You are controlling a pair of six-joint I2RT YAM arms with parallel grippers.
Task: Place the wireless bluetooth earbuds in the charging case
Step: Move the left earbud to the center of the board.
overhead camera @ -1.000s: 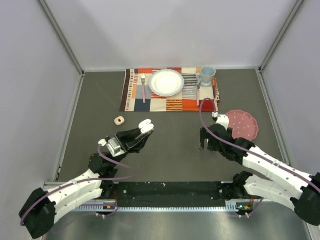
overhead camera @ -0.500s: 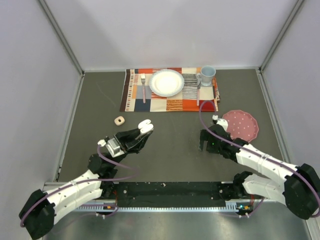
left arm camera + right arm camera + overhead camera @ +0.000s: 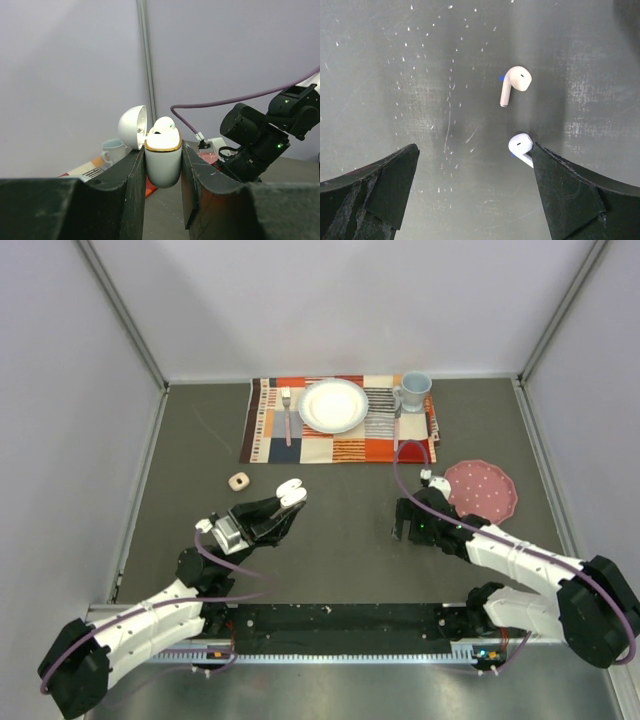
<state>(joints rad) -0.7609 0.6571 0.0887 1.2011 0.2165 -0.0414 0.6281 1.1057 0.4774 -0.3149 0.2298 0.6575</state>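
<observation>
Hovering my right gripper [image 3: 475, 150], jaws wide, over two earbuds [image 3: 516, 83] right of centre, while my left gripper [image 3: 163, 172] is clamping the open charging case [image 3: 163, 159]; next, I judge, centring on one and closing.

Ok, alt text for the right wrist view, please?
Two white earbuds lie on a scuffed dark table beneath the open right gripper. The upper earbud lies free; the lower earbud sits by the finger at the view's right, its stem partly hidden behind it.

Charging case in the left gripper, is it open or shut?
Open. The left wrist view shows the lid tipped back behind the upright charging case, with no earbud seated in its top.
</observation>
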